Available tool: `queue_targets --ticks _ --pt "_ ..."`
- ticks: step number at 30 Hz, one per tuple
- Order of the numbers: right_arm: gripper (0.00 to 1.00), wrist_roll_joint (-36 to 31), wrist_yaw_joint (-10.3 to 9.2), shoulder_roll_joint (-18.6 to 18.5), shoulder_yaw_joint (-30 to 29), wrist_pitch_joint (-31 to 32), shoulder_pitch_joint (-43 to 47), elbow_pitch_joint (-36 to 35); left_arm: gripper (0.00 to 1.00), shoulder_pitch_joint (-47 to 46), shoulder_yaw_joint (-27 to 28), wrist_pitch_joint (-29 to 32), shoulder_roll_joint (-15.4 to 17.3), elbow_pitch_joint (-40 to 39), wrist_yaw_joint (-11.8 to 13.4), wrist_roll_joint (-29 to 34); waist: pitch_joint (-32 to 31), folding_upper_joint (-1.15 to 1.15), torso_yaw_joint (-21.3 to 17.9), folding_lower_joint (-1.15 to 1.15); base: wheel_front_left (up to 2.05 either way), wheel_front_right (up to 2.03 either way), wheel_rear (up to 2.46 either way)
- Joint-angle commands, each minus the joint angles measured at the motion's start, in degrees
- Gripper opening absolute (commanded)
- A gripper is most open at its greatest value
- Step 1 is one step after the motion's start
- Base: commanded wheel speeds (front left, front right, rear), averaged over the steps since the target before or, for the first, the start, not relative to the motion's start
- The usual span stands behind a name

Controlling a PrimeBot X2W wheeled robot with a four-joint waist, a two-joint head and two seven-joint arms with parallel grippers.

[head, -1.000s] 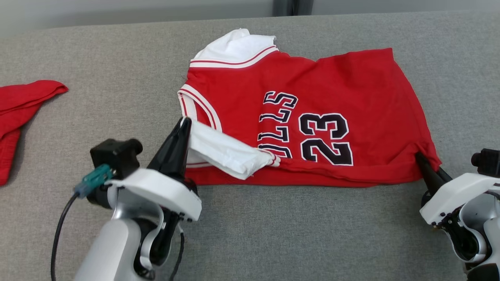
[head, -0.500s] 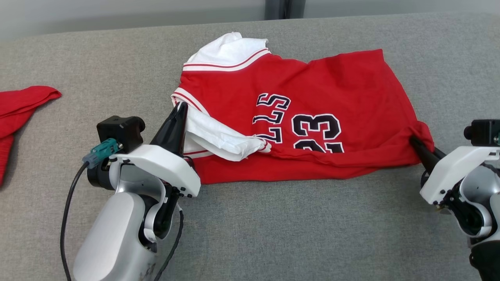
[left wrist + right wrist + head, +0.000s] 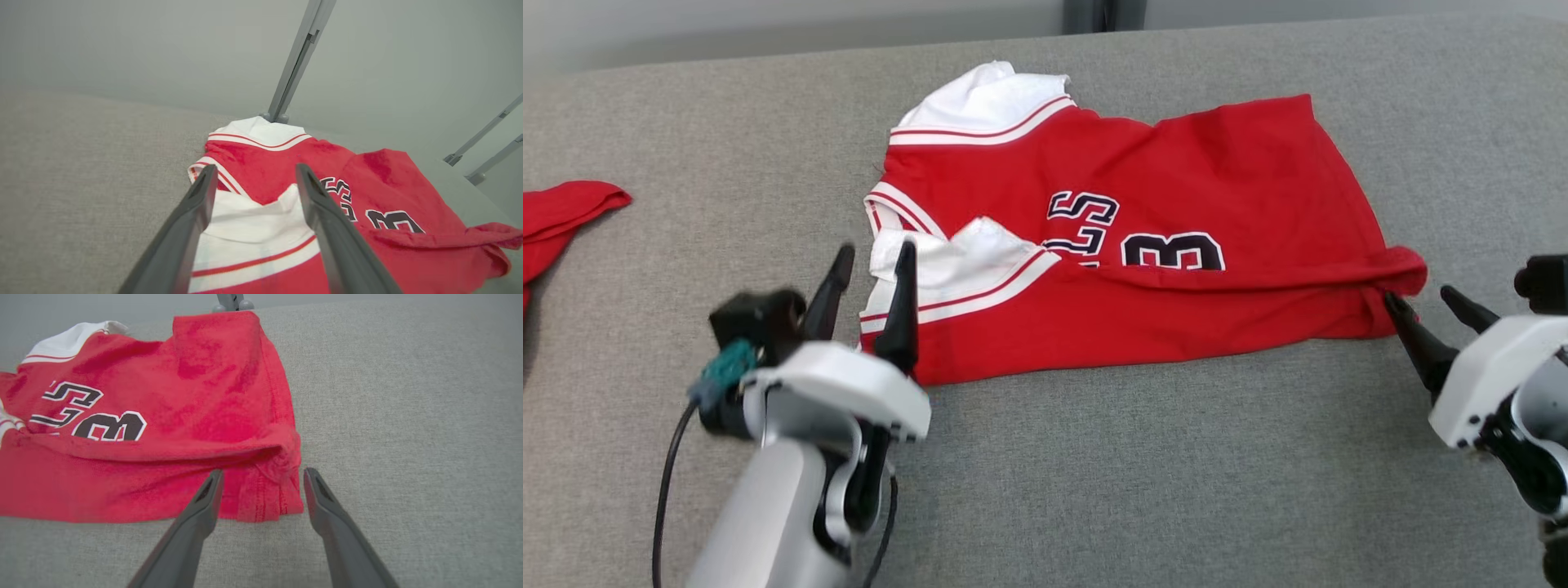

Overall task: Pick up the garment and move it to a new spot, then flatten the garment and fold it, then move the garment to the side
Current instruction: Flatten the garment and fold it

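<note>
The garment (image 3: 1176, 196) is a red jersey with white trim and dark numbers, lying on the grey table with its near edge folded up over the lettering. My left gripper (image 3: 876, 253) stands open at the jersey's left end, its fingers astride the white-trimmed sleeve flap (image 3: 253, 228). At the jersey's right corner (image 3: 269, 490) my right gripper (image 3: 1419, 298) is open too, its fingers apart on either side of the bunched hem. Neither holds cloth. The jersey (image 3: 367, 188) also spreads beyond the left fingers, and its body (image 3: 163, 412) lies to the left of the right fingers.
Another red cloth (image 3: 560, 216) lies at the table's far left edge. Bare grey table (image 3: 1143, 490) stretches between the jersey and me. Grey frame posts (image 3: 294, 61) rise behind the table's far edge.
Both grippers opened and let go of the jersey. The near edge they held now lies folded over the lower half of the lettering. The head view shifted slightly.
</note>
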Motion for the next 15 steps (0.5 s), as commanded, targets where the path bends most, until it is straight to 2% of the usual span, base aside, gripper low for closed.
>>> queue_targets --ticks 1,2,5,8,11,15 --pt "1.00 0.7 0.01 -2.6 1.1 0.7 2.9 -3.5 1.00 4.5 1.0 -0.2 0.3 -2.6 1.2 -1.5 0.9 0.00 -0.4 0.00 0.00 0.00 0.00" --pt "1.00 0.7 0.01 -2.6 1.1 0.7 2.9 -3.5 1.00 4.5 1.0 -0.2 0.3 -2.6 1.2 -1.5 0.9 0.00 -0.4 0.00 0.00 0.00 0.00" --pt "1.00 0.6 0.01 -7.2 2.8 2.5 7.1 -8.0 1.00 10.8 1.0 2.0 0.8 -6.5 2.2 -2.9 2.3 0.00 -0.5 0.00 0.00 0.00 0.00" --pt "1.00 0.5 0.01 -9.5 3.5 3.8 9.3 -9.7 1.00 15.3 1.1 4.5 1.7 -9.5 2.8 -4.2 3.7 0.00 -0.3 0.00 0.00 0.00 0.00" --pt "1.00 -0.3 0.01 -9.9 2.8 4.0 8.2 -9.3 1.00 17.1 1.8 6.3 3.0 -11.8 3.7 -4.5 5.0 0.00 0.4 0.00 0.00 0.00 0.00" --pt "1.00 -1.9 0.01 -10.1 2.6 3.7 5.8 -8.0 1.00 15.4 1.9 7.7 3.6 -12.3 3.6 -4.9 5.8 0.00 1.3 0.00 0.00 0.00 0.00"
